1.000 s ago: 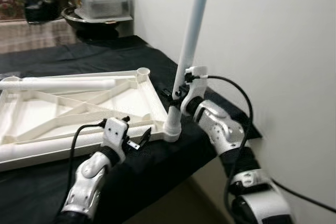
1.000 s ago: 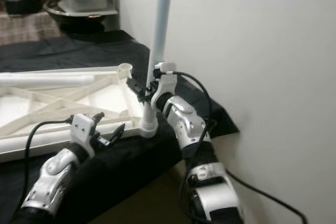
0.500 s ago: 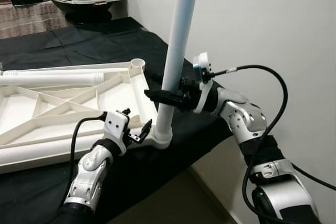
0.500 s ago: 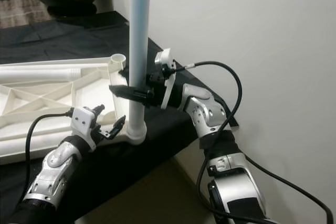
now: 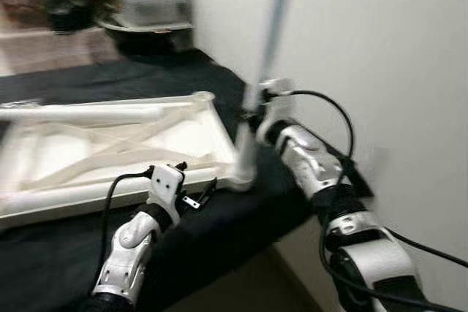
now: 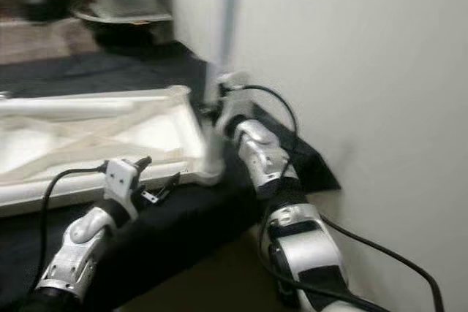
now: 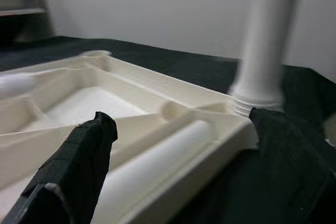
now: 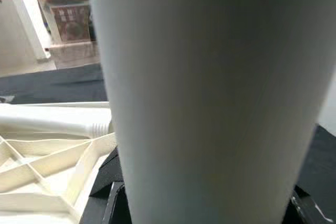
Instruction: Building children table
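The whole scene is smeared with motion blur now, and the camera has been swung since half a second ago: the storage bins at the back are seen again at 12 o'clock, and the right arm, which was reaching in sideways, is now at the right side of the pole. The upright table leg (image 5: 265, 63) is still stood in the near right corner socket (image 5: 242, 177) of the upturned white tabletop (image 5: 110, 147), which is laid underside-up on the black cloth (image 5: 219, 239), ribbed braces showing. The right gripper (image 5: 252, 111) is held against the leg low down at 3 o'clock of the tabletop; whether its fingers are clamped or slack cannot be told through the blur, though the leg is pressed close before its wrist camera (image 8: 210, 87). The left gripper (image 5: 199, 189) is parted, one finger (image 7: 79, 156) over the tabletop rim, the other by the socket collar, nothing pinched. A second leg (image 5: 80, 114) is laid flat across the far side at 10 o'clock, and another (image 7: 157, 156) is laid along the near rim.
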### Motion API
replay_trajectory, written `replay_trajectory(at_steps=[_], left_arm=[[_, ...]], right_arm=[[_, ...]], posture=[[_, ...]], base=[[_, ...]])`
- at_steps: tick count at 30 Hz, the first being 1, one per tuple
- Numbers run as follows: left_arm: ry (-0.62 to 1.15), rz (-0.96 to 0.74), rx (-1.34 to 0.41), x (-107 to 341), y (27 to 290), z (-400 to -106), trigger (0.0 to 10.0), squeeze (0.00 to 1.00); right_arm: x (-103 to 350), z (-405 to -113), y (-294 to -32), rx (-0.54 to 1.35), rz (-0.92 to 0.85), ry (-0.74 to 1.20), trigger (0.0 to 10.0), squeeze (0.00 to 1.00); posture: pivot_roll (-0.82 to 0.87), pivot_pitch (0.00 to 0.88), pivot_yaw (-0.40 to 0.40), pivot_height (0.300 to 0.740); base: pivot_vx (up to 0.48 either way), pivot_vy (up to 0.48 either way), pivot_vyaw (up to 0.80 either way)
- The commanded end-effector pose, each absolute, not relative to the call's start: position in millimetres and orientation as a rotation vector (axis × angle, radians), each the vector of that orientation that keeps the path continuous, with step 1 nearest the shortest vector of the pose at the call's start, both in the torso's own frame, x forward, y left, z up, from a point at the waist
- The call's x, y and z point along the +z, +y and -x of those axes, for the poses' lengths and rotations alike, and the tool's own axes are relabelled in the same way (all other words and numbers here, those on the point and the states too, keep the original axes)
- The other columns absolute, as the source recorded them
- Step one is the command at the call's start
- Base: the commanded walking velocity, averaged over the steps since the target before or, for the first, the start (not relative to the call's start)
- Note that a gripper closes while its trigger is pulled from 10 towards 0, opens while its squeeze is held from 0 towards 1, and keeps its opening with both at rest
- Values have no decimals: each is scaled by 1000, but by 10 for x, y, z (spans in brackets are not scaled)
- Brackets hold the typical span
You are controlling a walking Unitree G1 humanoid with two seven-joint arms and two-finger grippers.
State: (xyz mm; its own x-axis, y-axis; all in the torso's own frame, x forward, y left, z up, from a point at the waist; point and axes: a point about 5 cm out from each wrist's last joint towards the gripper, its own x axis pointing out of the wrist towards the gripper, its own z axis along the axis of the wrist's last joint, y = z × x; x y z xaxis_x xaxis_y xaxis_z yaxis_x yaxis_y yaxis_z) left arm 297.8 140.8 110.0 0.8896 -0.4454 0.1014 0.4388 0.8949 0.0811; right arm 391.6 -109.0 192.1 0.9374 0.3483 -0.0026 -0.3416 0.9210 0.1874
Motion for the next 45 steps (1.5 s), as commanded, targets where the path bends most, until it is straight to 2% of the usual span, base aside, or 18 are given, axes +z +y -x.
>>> replay_trajectory(at_steps=[1,3,4,7,8,18,20,21,22,23,26,29,34,35,37,38,44,45], left_arm=[[-100,-69,-482,1077,1392,-2982,10000,0],[-99,-70,-481,1077,1400,-2986,10000,0],[-99,-71,-481,1078,1405,-2990,10000,0],[-101,-73,-479,1086,1404,-2999,10000,0],[-103,-72,-478,1090,1401,-3003,10000,0],[-104,-67,-473,1072,1394,-2981,10000,0],[-104,-69,-469,1074,1407,-2982,10000,0],[-104,-71,-466,1076,1419,-2984,10000,0],[-104,-71,-466,1076,1419,-2984,10000,0],[-105,-73,-464,1078,1424,-2985,10000,0],[-105,-73,-462,1078,1425,-2985,10000,0],[-104,-73,-465,1072,1414,-2980,10000,0],[-103,-73,-467,1071,1404,-2982,10000,0],[-104,-71,-470,1074,1395,-2988,10000,0],[-104,-71,-471,1076,1390,-2992,10000,0],[-105,-69,-473,1077,1385,-2995,10000,0],[-103,-70,-479,1071,1374,-2996,10000,0],[-103,-69,-479,1068,1371,-2996,10000,0]], right_arm=[[1761,-3781,-963,520,-344,94,10000,0],[1832,-3756,-922,578,-372,60,10000,0],[1904,-3745,-910,620,-367,25,10000,1000],[2034,-3731,-871,719,-376,-13,10000,1000],[2113,-3721,-840,797,-364,-31,10000,0],[2395,-3234,-729,1476,-244,-163,10000,0],[2381,-3180,-724,1539,-224,-156,8863,0],[2354,-3149,-717,1579,-212,-143,4902,0],[2354,-3149,-717,1579,-212,-143,4902,0],[2289,-3129,-703,1605,-202,-118,0,0],[2139,-3193,-664,1528,-133,-57,0,0],[1762,-3643,-717,949,-4,161,0,0],[1631,-3835,-958,555,-41,243,0,0],[1586,-3812,-991,506,-53,255,3961,0],[1558,-3784,-998,494,-55,260,3961,0],[1577,-3742,-942,533,-73,243,10000,0],[1793,-3676,-794,681,-150,120,10000,0],[1853,-3693,-786,703,-171,89,10000,1000]], posture=[[18,0,-94,740],[16,0,-93,740],[16,0,-94,740],[21,0,-100,740],[21,0,-101,740],[33,0,-110,740],[33,0,-110,740],[33,0,-110,740],[33,0,-110,740],[47,0,-121,740],[45,0,-119,740],[37,0,-113,740],[34,0,-112,740],[29,0,-108,740],[29,0,-108,740],[29,0,-108,740],[29,0,-108,740],[20,0,-103,740]], base=[[0,0,0],[0,0,0],[0,0,0],[0,0,0],[0,0,0],[0,0,0],[0,0,0],[0,0,0],[0,0,0],[0,0,0],[0,0,0],[0,0,0],[0,0,0],[0,0,0],[0,0,0],[0,0,0],[0,0,0],[0,0,0]])
